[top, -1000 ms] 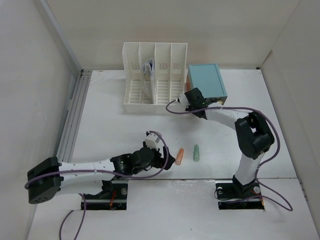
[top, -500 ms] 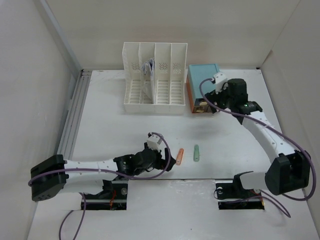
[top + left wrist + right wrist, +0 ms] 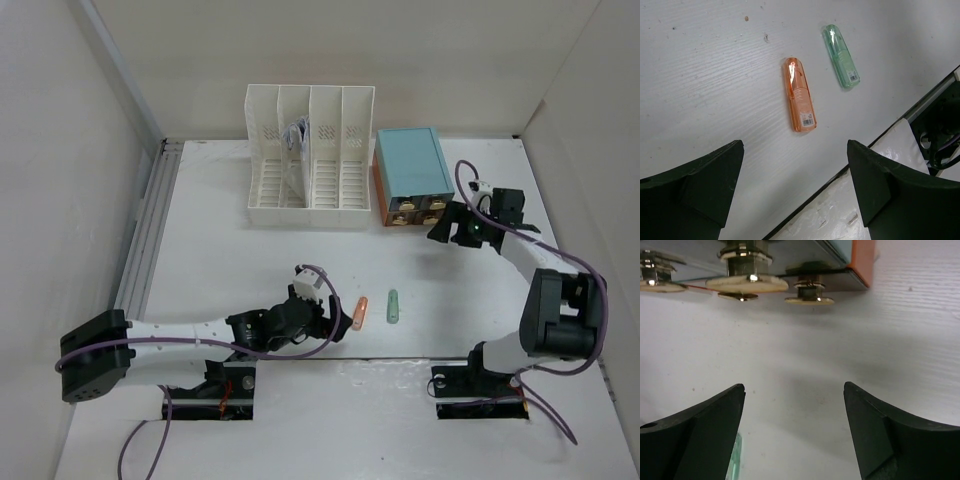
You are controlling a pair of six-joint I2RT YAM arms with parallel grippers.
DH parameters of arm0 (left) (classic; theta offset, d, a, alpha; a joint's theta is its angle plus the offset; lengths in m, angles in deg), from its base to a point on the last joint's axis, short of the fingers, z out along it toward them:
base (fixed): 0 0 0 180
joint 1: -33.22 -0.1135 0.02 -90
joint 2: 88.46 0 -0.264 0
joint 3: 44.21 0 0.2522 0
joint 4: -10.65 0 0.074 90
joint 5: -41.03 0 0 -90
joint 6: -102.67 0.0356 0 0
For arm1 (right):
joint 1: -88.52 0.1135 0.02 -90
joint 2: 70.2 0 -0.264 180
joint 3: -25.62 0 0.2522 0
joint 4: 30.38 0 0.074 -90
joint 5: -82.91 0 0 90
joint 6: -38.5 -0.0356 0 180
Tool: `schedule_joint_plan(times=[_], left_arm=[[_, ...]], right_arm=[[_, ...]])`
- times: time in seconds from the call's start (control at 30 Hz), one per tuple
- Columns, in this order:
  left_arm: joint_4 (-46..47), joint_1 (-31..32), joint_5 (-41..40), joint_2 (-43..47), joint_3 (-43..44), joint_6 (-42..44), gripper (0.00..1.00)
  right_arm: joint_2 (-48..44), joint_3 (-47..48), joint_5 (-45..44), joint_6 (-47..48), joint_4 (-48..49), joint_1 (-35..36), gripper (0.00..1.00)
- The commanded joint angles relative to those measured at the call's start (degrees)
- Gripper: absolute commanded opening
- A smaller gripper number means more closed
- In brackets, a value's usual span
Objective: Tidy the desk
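Note:
The desk (image 3: 230, 240) is a white matte tabletop. An orange capped stick (image 3: 359, 314) and a green one (image 3: 394, 306) lie side by side near its front edge. My left gripper (image 3: 337, 326) hovers just left of the orange stick, open and empty. In the left wrist view the orange stick (image 3: 800, 95) and the green stick (image 3: 841, 56) lie ahead of the open left gripper (image 3: 795, 147). My right gripper (image 3: 447, 232) is open and empty, low over the desk, just off the front right corner of the teal-topped drawer box (image 3: 411, 163). In the right wrist view the right gripper (image 3: 794, 386) faces the box's brass knobs (image 3: 747, 282).
A white slotted file rack (image 3: 310, 155) stands at the back, left of the drawer box, with some items in one slot. A ridged metal rail (image 3: 145, 235) runs along the desk's left edge. White walls enclose the desk. Two cut-outs at the front hold the arm bases.
My right arm swung from the drawer box's front left corner out to its front right corner, and its gripper went from shut to open. The left arm barely moved.

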State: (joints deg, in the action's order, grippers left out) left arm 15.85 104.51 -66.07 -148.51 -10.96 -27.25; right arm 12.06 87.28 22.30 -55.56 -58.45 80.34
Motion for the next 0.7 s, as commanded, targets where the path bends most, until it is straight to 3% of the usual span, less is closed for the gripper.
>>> schedule_joint_plan(times=[0.0,0.23,0.5,0.67], left_arm=[[0.11,0.34,-1.27,1.52,0.38,-0.07,0.82],[0.11,0.34,-1.27,0.29,0.91,-0.07,0.82],[0.11,0.34,-1.27,-0.24,2.13,-0.07,0.82],[-0.94,0.34,-1.27,0.37,2.14,-0.07,0.82]], right_arm=[[4.55,0.18,8.3,-5.43,9.1,-0.08,0.85],[15.2,2.64,13.33,-13.69,19.65,-0.69,0.82],[16.53,-1.14,13.33,-22.21,38.61,-1.75,0.81],[18.73,-1.93,11.93,-25.56,42.34,-1.75,0.8]])
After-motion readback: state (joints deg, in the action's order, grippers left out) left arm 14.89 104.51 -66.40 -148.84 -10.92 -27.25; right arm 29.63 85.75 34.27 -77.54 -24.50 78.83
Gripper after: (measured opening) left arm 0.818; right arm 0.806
